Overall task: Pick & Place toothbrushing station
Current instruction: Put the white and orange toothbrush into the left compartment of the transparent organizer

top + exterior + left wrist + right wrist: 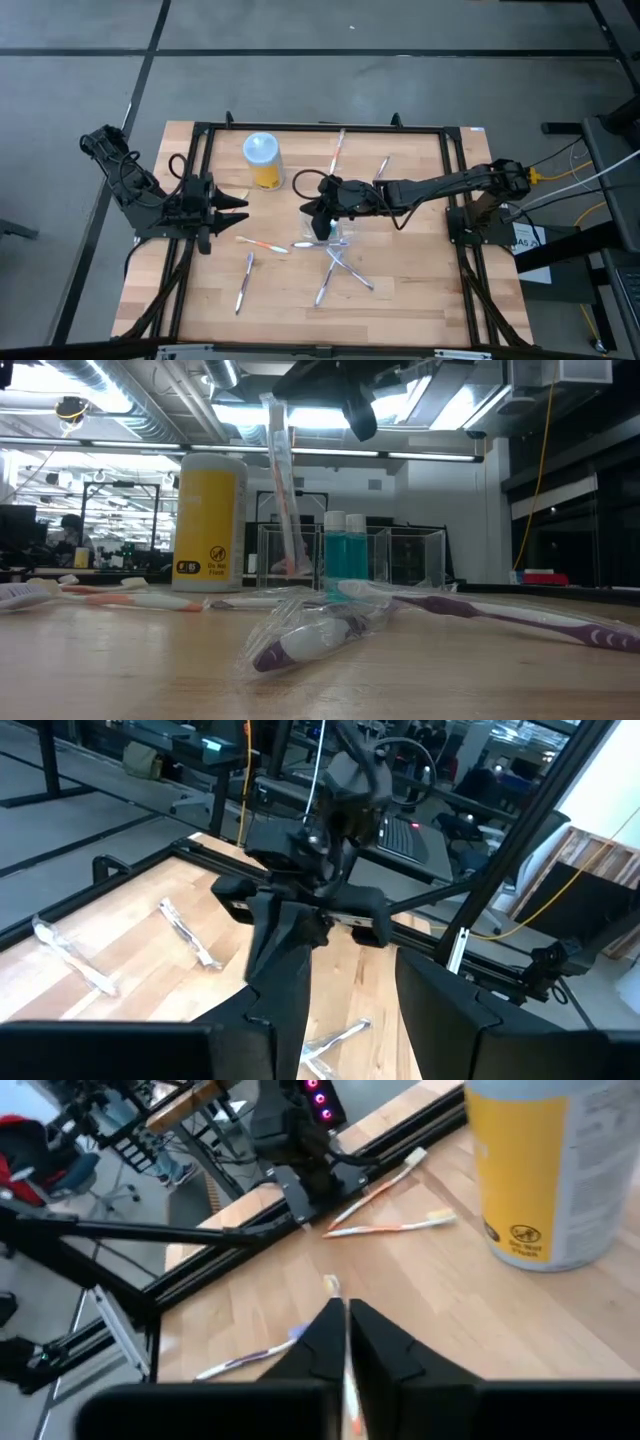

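My right gripper (pixel 322 218) reaches over the table's middle, shut on a slim whitish-orange toothbrush (pixel 283 490). The brush stands nearly upright over a clear holder (pixel 410 555). Its lower end shows through the holder's wall beside two blue bottles (pixel 345 550). My left gripper (pixel 235 208) waits open at the table's left, with nothing between its fingers. Other toothbrushes lie flat on the wood: orange ones (pixel 390 1228), a purple one (pixel 520 620) and a wrapped purple one (pixel 300 645). My right gripper pinches the toothbrush's shaft (pixel 348 1380) between its two fingers, which lie across it, slanting down from the table's right. One end (pixel 332 1285) sticks out past the fingertips. The brush hangs slightly tilted; whether its lower end (pixel 297 565) rests in the holder, I cannot tell.
A yellow canister with a white lid (pixel 262 160) stands at the far left of the middle. Several wrapped brushes (pixel 340 270) lie crossed near the front. A black frame (pixel 320 128) rims the wooden top. Bare wood lies at the near left.
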You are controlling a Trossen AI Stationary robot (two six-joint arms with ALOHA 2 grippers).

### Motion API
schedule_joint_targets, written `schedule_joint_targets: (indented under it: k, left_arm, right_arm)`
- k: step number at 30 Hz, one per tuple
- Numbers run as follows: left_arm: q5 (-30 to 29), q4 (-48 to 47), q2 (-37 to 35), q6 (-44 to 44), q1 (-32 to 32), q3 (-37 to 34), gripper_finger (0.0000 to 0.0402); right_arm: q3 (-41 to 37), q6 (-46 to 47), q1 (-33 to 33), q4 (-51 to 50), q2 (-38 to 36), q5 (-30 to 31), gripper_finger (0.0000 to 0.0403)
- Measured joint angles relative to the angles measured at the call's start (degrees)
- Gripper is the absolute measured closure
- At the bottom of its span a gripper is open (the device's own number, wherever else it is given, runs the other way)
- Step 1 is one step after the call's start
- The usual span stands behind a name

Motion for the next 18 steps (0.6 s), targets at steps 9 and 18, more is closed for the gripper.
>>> schedule_joint_targets:
  k: [9, 18]
  left_arm:
    - [-2.04, 0.00, 0.00, 0.06, -1.99, 0.00, 0.0258]
    - [-4.72, -0.11, 0.00, -0.30, -3.86, 0.00, 0.0258]
  right_arm:
    - [0.00, 2.66, -2.09, -2.07, -0.02, -3.39, 0.0237]
    - [0.00, 3.10, -3.16, -18.10, -5.46, 4.56, 0.0227]
